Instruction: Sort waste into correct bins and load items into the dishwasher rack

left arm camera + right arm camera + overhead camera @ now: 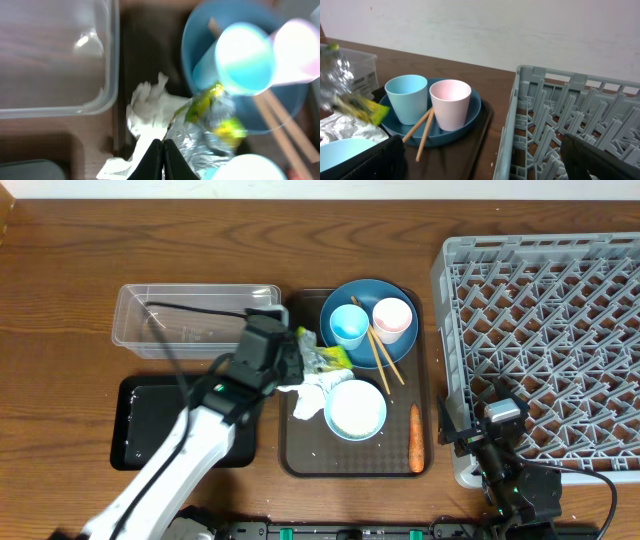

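The left gripper (163, 150) is pressing its two black fingers fully together, and they seem to be pinching the near edge of the crumpled silver-foil wrapper with yellow-green label (205, 125). The wrapper is stretching away from the fingertips on a diagonal. Its long axis is pointing toward the large dark-blue dish (365, 288), and the label is sitting at the far end. In the right wrist view the wrapper is looking blurred and is hanging above the tray level.

The crumpled white tissue (145, 107) is lying just beside the fingers on the large brown serving tray (300, 450), near the white-and-pale-blue bowl (356, 409). The small light-blue cup (349, 325) and the small pink cup (392, 319) are standing upright, side by side, in the dish. The thin wooden chopsticks (385, 360) are slanting from the dish toward the bowl. The small orange carrot (416, 438) is lying along the right edge of the tray, lengthwise.

The clear plastic rectangular tub (130, 320) and the shallow black rectangular tray (140, 430) are resting on the brown wooden table (60, 280), left of the serving tray. The large grey plastic lattice rack (560, 300) is standing at the right. At the rack's near corner the right gripper (480, 167) is spreading wide, with nothing between its fingers. A white wall (470, 25) is standing behind the table.
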You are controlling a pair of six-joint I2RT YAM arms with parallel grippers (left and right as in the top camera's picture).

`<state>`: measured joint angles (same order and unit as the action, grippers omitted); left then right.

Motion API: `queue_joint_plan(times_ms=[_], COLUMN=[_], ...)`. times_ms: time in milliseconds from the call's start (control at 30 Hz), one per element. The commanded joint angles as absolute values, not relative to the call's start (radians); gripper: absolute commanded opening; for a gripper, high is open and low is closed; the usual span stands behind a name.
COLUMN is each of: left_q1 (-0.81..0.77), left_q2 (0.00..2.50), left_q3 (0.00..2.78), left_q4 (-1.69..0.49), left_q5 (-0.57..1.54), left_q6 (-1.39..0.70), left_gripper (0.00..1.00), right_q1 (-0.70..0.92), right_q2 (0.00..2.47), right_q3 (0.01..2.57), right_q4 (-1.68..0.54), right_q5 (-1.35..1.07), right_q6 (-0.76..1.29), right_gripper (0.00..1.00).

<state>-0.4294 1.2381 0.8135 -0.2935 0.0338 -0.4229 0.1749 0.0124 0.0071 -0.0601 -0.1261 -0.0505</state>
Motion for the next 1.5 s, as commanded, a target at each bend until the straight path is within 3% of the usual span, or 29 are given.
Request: queue_joint_plan(times_ms=[0,300,467,500,600,700,967,1300,1467], left_q1=[-0.392,-0.181,-0.141,-0.142,-0.142,-0.142,-0.144,-0.187,-0.239], left_q2=[1.137,1.029,1.060,1.066,1.086,1.114,1.233,1.362,1.362], left_q3=[0.817,0.817,0.817,0.817,0.817,0.817,0.817,0.817,0.817], left_q4=[-0.296,-0.296,-0.338,-0.352,-0.416,-0.489,-0.495,-0.448,-0.413], left_q5=[0.017,0.012,0.171,0.196,0.221,0.227,0.304,0.307,0.306], left_q6=[-0.463,-0.488,-0.463,-0.455,-0.413,-0.396,-0.213,-0.214,-0.214], left_gripper=[0.06,0.06,0.09,0.15,0.52,0.64,0.64,0.64,0.54], right_q1=[0.169,0.169,0.169,0.169,0.169,0.169,0.169,0.169,0.169], right_q2=[0.008,0.008,0.008,0.008,0.008,0.008,0.008,0.008,0.008], right_q3=[0.006,0.006,0.006,0.006,0.006,0.006,0.006,0.006,0.006], right_q4=[-0.064,-0.064,-0.064,-0.064,-0.064,-0.064,-0.064,-0.064,-0.064], right_q5=[-0.128,-0.128,-0.128,-0.128,-0.128,-0.128,-0.128,-0.128,-0.128], right_q6=[-0.038,-0.038,-0.038,-0.038,-0.038,-0.038,-0.038,-0.038,-0.038], right_gripper=[0.99,0.99,0.99,0.99,0.99,0.99,0.99,0.99,0.99])
